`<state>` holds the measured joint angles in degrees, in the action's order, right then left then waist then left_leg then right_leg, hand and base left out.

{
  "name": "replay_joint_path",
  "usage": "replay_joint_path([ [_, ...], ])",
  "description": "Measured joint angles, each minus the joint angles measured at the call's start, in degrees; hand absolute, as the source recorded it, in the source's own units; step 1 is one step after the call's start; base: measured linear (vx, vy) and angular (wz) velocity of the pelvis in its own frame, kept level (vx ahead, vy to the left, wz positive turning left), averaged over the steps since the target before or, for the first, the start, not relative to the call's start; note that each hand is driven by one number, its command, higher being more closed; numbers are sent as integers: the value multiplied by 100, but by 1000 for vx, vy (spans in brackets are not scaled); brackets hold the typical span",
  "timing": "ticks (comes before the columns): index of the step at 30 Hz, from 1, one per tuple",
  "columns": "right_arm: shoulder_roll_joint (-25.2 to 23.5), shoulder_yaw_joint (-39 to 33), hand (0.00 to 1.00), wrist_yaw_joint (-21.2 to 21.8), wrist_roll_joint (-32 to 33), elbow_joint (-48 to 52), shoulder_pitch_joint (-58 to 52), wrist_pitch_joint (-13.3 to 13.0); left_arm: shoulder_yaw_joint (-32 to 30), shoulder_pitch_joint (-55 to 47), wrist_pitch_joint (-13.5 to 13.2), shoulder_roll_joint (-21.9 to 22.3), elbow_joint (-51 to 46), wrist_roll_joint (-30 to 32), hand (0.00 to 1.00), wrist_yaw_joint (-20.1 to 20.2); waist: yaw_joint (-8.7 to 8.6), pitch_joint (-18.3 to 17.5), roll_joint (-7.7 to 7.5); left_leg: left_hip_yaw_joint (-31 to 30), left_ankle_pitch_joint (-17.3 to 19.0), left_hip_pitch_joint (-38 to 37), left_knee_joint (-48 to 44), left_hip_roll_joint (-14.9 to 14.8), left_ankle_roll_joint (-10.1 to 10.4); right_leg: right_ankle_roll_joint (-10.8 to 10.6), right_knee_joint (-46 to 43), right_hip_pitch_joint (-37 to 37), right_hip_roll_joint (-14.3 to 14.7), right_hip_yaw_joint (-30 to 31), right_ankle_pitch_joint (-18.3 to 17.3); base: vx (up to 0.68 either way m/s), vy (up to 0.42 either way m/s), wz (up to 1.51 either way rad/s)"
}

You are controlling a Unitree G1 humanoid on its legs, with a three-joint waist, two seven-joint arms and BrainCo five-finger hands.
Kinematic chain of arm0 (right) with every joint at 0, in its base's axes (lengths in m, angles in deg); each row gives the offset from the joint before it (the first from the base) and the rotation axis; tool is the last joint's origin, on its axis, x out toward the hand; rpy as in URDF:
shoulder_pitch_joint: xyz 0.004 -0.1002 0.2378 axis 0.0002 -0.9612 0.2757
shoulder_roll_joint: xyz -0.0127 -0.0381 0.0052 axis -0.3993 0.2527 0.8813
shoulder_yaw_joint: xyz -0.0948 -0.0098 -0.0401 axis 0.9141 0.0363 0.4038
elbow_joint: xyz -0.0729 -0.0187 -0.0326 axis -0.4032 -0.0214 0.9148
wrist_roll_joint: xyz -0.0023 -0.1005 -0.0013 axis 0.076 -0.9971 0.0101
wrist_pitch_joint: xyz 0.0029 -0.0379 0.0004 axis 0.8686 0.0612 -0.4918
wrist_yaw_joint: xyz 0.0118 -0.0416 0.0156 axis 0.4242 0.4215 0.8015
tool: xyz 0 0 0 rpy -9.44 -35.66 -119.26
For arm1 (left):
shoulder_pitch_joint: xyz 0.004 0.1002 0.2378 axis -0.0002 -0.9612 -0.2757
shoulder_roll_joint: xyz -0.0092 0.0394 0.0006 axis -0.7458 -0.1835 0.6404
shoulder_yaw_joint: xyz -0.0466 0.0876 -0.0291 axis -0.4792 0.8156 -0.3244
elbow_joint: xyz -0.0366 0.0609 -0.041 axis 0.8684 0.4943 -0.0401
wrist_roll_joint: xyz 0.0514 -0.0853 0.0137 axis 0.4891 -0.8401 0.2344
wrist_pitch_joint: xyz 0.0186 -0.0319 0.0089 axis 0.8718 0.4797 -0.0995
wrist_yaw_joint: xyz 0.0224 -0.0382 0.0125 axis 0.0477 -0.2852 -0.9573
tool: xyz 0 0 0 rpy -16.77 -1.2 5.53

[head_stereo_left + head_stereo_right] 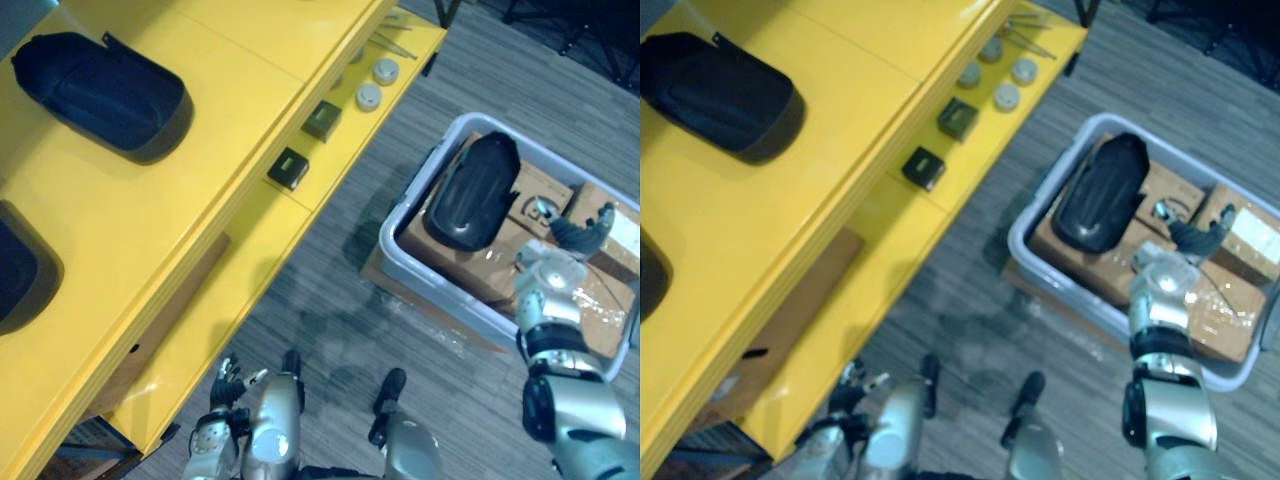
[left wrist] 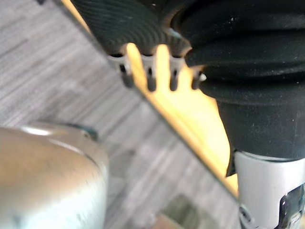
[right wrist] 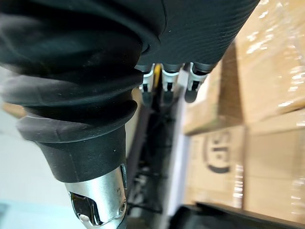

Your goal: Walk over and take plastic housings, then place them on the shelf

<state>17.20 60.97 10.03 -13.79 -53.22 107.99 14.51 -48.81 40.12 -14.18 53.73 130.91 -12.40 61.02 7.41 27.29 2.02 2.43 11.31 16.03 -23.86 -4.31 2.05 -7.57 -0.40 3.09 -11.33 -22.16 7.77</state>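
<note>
A black plastic housing (image 1: 472, 190) lies on cardboard boxes inside a grey bin (image 1: 400, 215) on the floor at the right. Two more black housings rest on the yellow shelf top, one at the far left (image 1: 100, 90) and one cut off by the left edge (image 1: 20, 265). My right hand (image 1: 578, 232) hovers over the boxes in the bin, just right of the housing, with relaxed fingers (image 3: 164, 90) that hold nothing. My left hand (image 1: 222, 392) hangs low beside the shelf's front edge, fingers (image 2: 150, 78) loose and empty.
The yellow shelf unit (image 1: 200, 200) runs diagonally across the left. Its lower ledge carries two small dark boxes (image 1: 289, 168) and round silver discs (image 1: 370, 96). A brown box (image 1: 170, 320) sits under the shelf. Grey carpet lies between shelf and bin.
</note>
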Motion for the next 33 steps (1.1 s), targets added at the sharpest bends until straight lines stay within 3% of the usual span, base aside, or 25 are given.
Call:
replay_joint_path([
  [4, 165, 3, 0, 0, 57, -170, 244, 159, 20, 7, -65, -23, 6, -5, 0, 57, 47, 125, 62, -28, 21, 86, -98, 33, -14, -5, -15, 3, -41, -119, -45, -96, 36, 3],
  [9, 252, -17, 0, -12, 44, -144, 237, 170, 32, -21, -64, -34, -5, -166, 0, 69, 74, 125, 62, -34, 18, 95, -156, 39, -13, -29, -67, -20, -51, -143, -135, -70, 8, 3],
  [12, 250, -171, 0, -27, -99, 464, -155, 109, 15, -97, -46, -41, -25, -173, 0, 83, 49, 128, 56, -1, -19, -129, -33, 54, -9, -30, -44, -193, -69, -135, -136, 4, 5, 1],
  [14, -73, -432, 0, -29, -563, 1696, -990, -156, -106, -350, 13, -31, -85, -217, 0, 132, -62, 61, -36, 67, -61, -534, 248, 66, 31, -31, 35, -467, -77, -113, -135, 34, 5, -6],
  [15, -133, -438, 0, -31, -621, 1833, -1108, -188, -137, -390, 26, -22, -86, -218, 0, 133, -74, 26, -64, 85, -71, -564, 286, 67, 39, -31, 49, -474, -78, -108, -135, 75, -19, -16],
  [17, -702, -485, 0, -25, -1039, 2717, -2099, -432, -485, -685, 215, -39, -59, -196, 0, 142, -264, -380, -376, 172, -227, -765, 726, 90, 112, -31, 221, -491, -74, -89, -132, 118, -46, -14],
  [19, -1107, -580, 0, 22, -1089, 2981, -2764, -591, -616, -831, 395, -54, 14, -163, 0, 140, -350, -658, -519, 320, -284, -1009, 999, 35, 161, -30, 235, -521, -34, -5, -132, 106, -47, -36],
  [23, -1751, -813, 0, 543, -1146, 3413, -4115, -1136, -949, -982, 764, 11, 339, -7, 0, 132, -658, -1238, -577, 769, -322, -1771, 1552, -26, 209, -29, 250, -758, -20, 237, -134, 81, 4, -51],
  [27, -2263, -828, 0, 646, -1154, 3285, -4952, -1337, -985, -925, 963, 13, 435, 112, 0, 117, -875, -1525, -626, 1042, -378, -2219, 1852, -19, 233, -25, 277, -931, -6, 351, -156, -10, 15, -40],
  [30, -2639, -825, 0, 612, -1112, 2285, -5326, -1333, -969, -843, 1111, 73, 450, 128, 0, 105, -879, -1684, -719, 1219, -549, -2465, 2181, 37, 245, -20, 273, -932, -24, 344, -245, -72, -16, -25],
  [33, -2801, -1014, 0, 726, -897, 1059, -5427, -1162, -910, -706, 1157, 207, 583, 275, 0, 95, -884, -1743, -663, 1236, -815, -2683, 2612, 102, 237, -4, 214, -924, -46, 328, -295, -106, -21, -3],
])
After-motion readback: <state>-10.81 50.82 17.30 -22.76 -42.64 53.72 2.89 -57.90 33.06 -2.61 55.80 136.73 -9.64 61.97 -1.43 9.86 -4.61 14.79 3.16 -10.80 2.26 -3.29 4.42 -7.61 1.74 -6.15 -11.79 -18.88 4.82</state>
